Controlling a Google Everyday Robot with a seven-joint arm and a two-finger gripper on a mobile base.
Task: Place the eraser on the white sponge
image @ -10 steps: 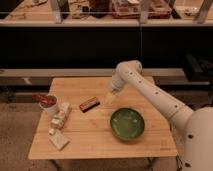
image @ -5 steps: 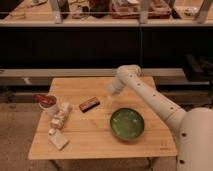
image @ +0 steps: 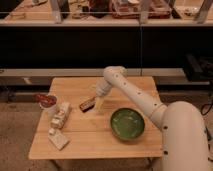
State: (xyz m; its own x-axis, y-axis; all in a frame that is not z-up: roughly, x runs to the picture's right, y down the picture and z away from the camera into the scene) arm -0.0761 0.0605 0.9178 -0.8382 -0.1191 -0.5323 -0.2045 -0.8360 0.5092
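The pincer (image: 100,103) hangs low over the wooden counter (image: 100,145), at the end of the white arm that reaches in from the right of the camera's view. Whether it is wide or narrow cannot be told. The eraser (image: 87,104) lies flat on the counter just beside the pincer, on its left as the camera sees it; whether the two touch cannot be told. The white sponge (image: 59,141) lies well apart from the pincer, lower left of it, near the counter's front corner. A lumpy white stacked piece (image: 60,115) sits between the sponge and the eraser. A green bowl (image: 127,124) stands near the pincer, lower right of it.
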